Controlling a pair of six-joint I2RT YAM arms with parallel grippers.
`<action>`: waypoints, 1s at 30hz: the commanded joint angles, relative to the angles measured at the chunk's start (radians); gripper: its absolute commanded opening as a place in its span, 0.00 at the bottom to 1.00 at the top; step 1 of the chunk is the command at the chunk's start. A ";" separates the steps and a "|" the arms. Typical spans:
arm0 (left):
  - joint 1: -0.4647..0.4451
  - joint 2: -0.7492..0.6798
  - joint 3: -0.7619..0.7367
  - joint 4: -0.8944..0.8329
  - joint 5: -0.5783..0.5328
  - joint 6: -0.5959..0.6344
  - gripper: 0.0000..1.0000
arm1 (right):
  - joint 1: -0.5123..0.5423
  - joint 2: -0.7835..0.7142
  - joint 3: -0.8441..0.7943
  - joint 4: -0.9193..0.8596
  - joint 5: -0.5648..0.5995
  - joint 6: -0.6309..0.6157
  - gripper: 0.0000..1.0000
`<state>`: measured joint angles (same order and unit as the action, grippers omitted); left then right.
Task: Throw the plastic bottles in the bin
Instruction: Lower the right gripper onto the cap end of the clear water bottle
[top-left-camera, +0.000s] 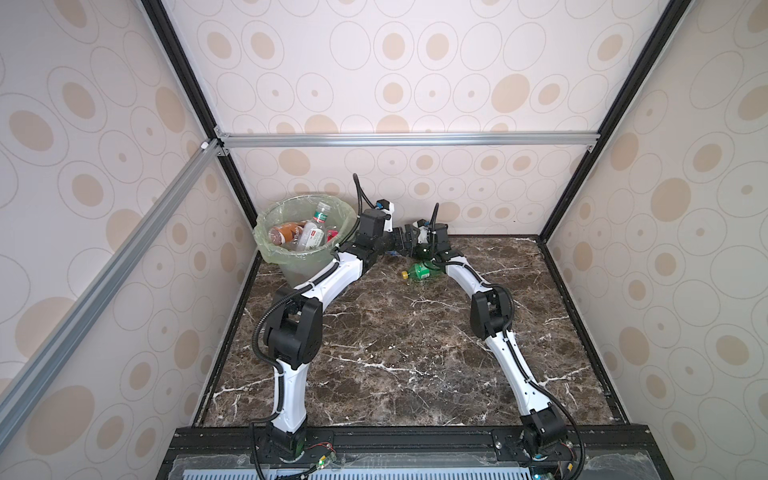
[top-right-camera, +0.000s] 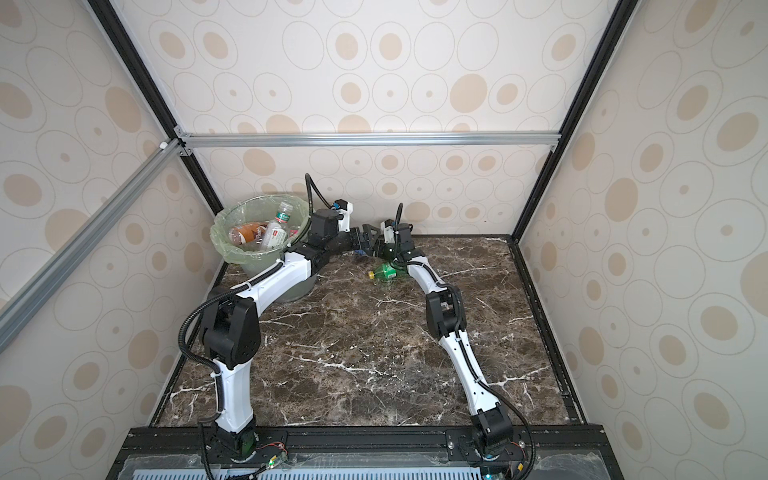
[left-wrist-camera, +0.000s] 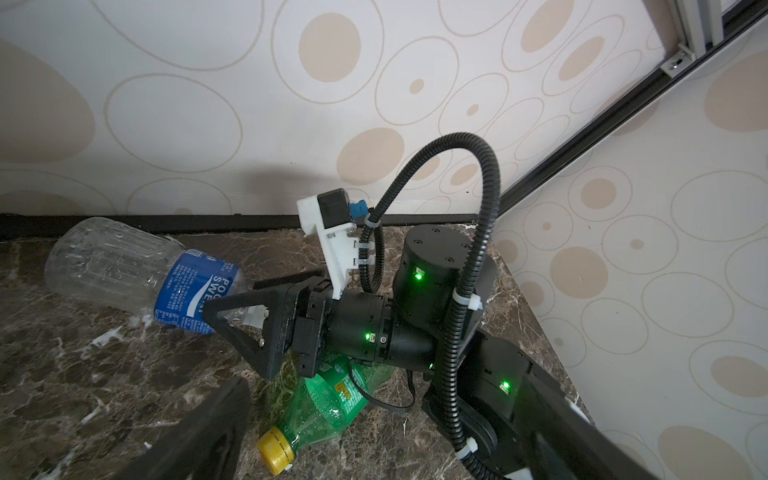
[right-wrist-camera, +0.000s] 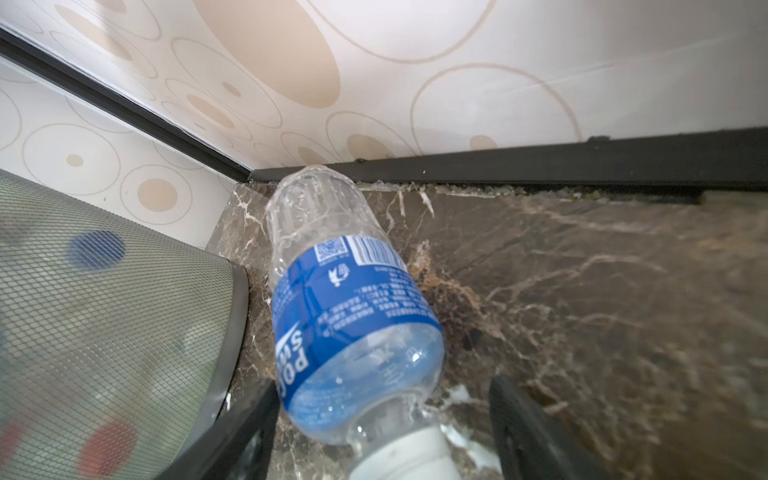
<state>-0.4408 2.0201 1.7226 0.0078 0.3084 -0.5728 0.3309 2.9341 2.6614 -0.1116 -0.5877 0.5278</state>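
Left gripper (top-left-camera: 405, 243) is being held spread and empty just right of the bin (top-left-camera: 262, 245), in which several bottles (top-left-camera: 309, 235) are lying. Right gripper (right-wrist-camera: 384, 399) is being held spread around the neck end of a blue-labelled bottle (right-wrist-camera: 353, 299) lying on the tabletop (top-left-camera: 395, 353) by the back wall; a green bottle (top-left-camera: 420, 271) is lying on its side nearby.

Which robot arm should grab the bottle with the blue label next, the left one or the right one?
Right. The right gripper has its open jaws on either side of the blue-labelled bottle near the cap end. The left gripper is open too, but sits beside it, not around any bottle.
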 joint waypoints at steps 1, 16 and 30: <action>-0.003 -0.009 0.008 0.029 0.001 -0.015 0.99 | -0.002 -0.063 -0.046 0.007 -0.015 -0.015 0.80; -0.006 0.000 0.006 0.035 0.011 -0.027 0.99 | -0.023 -0.104 -0.106 0.035 -0.073 -0.035 0.68; -0.007 0.009 0.010 0.037 0.021 -0.033 0.99 | -0.029 -0.101 -0.100 0.010 -0.060 -0.059 0.51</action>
<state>-0.4408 2.0201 1.7226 0.0147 0.3172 -0.5880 0.3080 2.8830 2.5668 -0.0910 -0.6510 0.4839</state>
